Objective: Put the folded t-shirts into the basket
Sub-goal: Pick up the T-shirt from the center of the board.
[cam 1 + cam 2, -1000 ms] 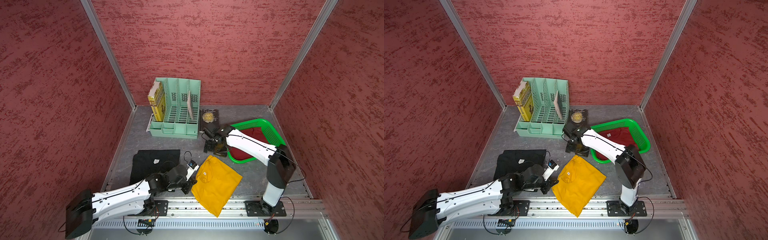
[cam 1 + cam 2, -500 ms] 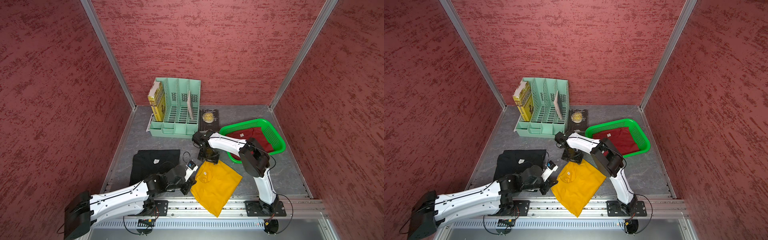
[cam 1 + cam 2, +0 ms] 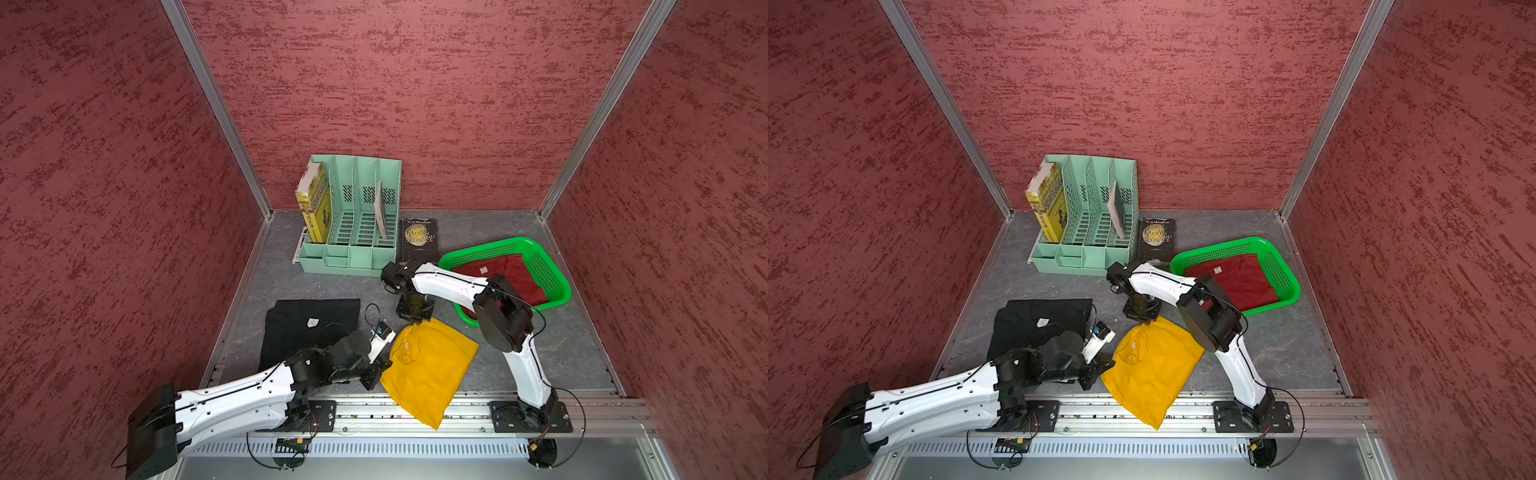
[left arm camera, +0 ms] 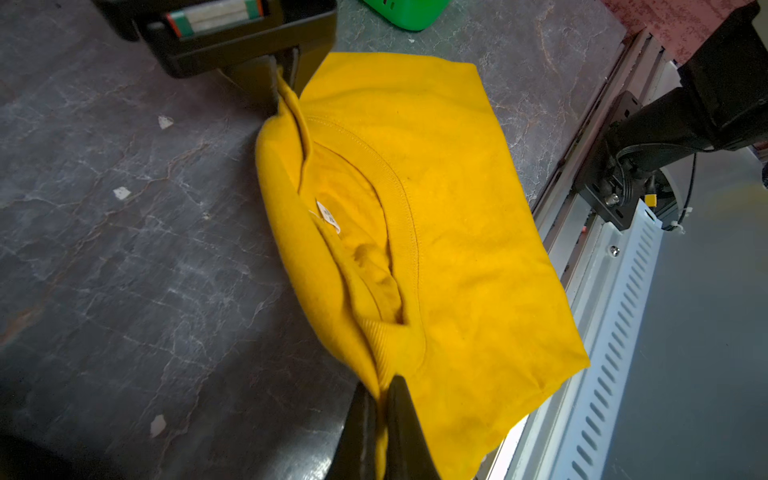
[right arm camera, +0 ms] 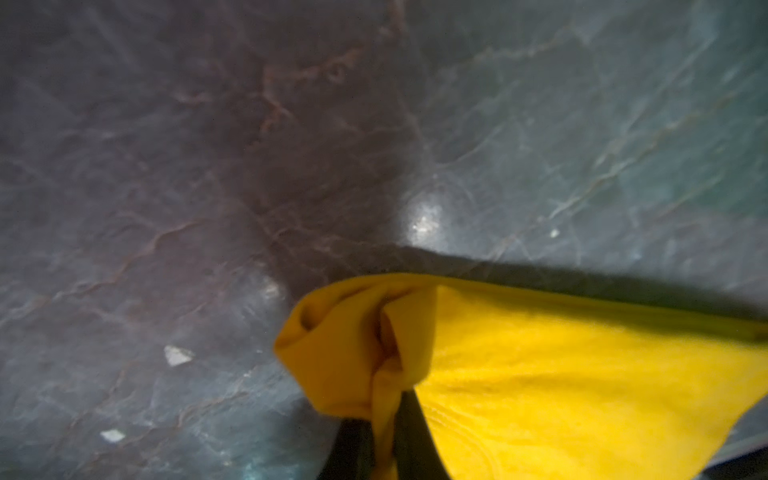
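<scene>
The mustard yellow shirt [image 3: 428,365] is pinched at its collar end, both the left gripper [image 4: 381,388] and the right gripper [image 5: 382,415] being closed on its cloth. It is draped over the table's [image 3: 536,353] front edge onto the rail [image 3: 469,411]. The dark red shirt [image 3: 515,278] is seen in the basket [image 3: 486,250] by the right edge, and the black shirt [image 3: 307,320] is left near the left edge. A joint lift and a carry over bare table and across the near rim are judged necessary.

hidden: right arm [image 3: 440,284] covers one corner of the basket [image 3: 548,276] and part of the dark red shirt [image 3: 515,274] inside it | left arm [image 3: 232,399] covers a corner of the black shirt [image 3: 291,328], well apart from the basket | blurred, cut by the edge: mustard yellow shirt [image 5: 561,374], right wrist view
</scene>
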Robot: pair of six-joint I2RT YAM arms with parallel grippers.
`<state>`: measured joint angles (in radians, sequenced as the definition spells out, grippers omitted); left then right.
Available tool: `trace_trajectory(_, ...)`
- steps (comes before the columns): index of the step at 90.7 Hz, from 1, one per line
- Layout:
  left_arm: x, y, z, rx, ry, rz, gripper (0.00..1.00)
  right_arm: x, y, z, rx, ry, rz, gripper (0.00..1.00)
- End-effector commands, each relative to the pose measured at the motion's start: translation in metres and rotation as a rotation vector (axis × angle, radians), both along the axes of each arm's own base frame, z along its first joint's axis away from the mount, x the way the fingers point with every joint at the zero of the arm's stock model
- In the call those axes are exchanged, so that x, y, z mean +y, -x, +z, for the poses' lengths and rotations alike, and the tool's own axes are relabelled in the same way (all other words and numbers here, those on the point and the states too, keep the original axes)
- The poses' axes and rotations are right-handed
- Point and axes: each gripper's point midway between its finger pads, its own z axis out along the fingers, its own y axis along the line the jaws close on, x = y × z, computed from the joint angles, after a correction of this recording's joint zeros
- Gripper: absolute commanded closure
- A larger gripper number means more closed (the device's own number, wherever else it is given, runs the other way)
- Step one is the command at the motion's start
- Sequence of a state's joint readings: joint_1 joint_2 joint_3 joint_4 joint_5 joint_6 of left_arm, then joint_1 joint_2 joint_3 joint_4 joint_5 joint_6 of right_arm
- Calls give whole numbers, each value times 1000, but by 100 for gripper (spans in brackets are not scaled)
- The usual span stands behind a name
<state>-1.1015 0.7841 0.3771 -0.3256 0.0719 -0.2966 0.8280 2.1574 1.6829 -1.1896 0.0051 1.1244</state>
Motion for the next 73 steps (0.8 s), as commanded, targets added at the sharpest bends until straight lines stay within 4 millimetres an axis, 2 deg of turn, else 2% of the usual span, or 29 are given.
trace_trajectory(1, -9, 2, 28, -72, 50, -55, 100, -5, -6, 41, -107, -33, -31, 100)
trace_trajectory(10, -11, 5, 38, -75, 62, -67, 100, -16, -1, 77, -181, -67, -67, 100)
trace_trajectory(23, -27, 19, 61, -99, 107, -145, 100, -45, 16, 124, -309, -96, -152, 100)
trace_trajectory(39, -51, 36, 109, -150, 197, -251, 100, -73, 43, 145, -361, -136, -202, 100)
trace_trajectory(58, -75, 48, 155, -230, 171, -346, 100, -98, 65, 177, -428, -257, -256, 100)
trace_trajectory(69, -94, 67, 181, -238, 177, -460, 100, -116, 71, 207, -527, -343, -284, 100)
trace_trajectory(73, -100, 71, 189, -238, 185, -491, 100, -128, 72, 218, -569, -330, -294, 100)
